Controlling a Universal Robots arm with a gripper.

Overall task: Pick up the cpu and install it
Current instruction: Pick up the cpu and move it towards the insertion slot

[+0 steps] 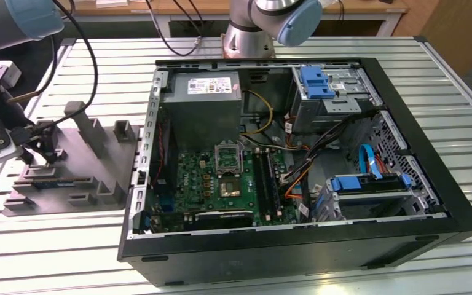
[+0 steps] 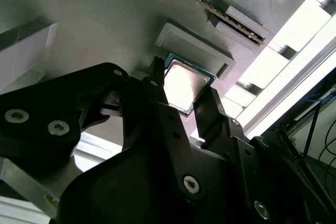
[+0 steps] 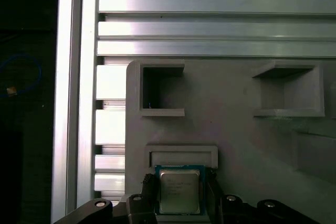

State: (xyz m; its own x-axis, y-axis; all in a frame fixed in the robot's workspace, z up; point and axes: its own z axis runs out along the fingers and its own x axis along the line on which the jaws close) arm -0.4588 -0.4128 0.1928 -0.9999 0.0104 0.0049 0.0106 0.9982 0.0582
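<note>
On the grey holder (image 3: 236, 129), the hand (image 2: 182, 85) grips the cpu (image 3: 179, 190) by two opposite edges

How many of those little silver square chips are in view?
1. The cpu lies on the grey holder, clasped between the fingers. Others may be hidden inside the computer case.
</note>
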